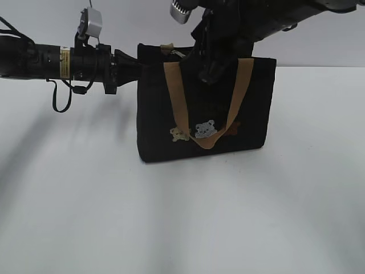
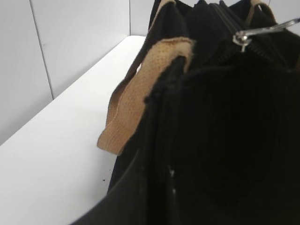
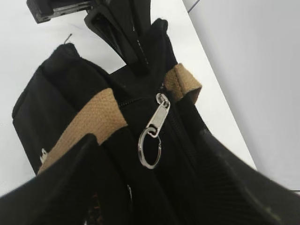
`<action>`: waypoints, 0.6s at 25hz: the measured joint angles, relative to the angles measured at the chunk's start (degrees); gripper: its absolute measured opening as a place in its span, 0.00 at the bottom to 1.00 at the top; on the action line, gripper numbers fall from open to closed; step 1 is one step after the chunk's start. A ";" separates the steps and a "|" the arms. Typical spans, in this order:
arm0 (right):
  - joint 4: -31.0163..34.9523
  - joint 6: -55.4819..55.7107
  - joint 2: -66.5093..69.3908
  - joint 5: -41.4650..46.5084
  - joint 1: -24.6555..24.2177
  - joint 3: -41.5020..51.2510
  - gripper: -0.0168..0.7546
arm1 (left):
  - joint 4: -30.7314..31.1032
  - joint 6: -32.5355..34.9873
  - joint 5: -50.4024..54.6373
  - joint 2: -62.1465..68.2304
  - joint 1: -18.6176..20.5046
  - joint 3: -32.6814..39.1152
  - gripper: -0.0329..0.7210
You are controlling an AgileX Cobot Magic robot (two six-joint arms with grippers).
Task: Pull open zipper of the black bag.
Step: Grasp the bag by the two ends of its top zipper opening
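A: Where is the boxy black fabric bag point(image 1: 205, 108)?

B: In the exterior view it stands upright on the plain white worktop point(image 1: 182, 217), a little above the middle of the frame. One tan webbing handle hangs down its front, and small bear patches point(image 1: 204, 129) sit low on that face.

A: And the zipper?

B: The thin dark zipper line point(image 3: 176, 124) runs along the bag's top edge. In the right wrist view its silvery metal pull tab point(image 3: 158, 117) lies near the middle of the frame with a round metal ring point(image 3: 150, 147) hanging from it. In the left wrist view the same tab glints at the upper right.

A: What about the left arm's fingers point(image 3: 124, 33)?

B: The left arm comes in level from the left of the exterior view and meets the bag's upper left corner. In the right wrist view its dark fingers sit at the top of the frame, pressed together on the bag's end fabric.

A: The right arm's fingers point(image 1: 212, 69)?

B: They reach down from the upper right of the exterior view over the bag's top. They stand apart, one on each side of the top edge; nothing is visibly pinched between them. The pull tab lies free.
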 joint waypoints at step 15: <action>0.05 0.11 1.69 -1.02 0.00 -0.05 0.33 | 0.00 0.00 -0.35 0.00 0.00 0.00 0.06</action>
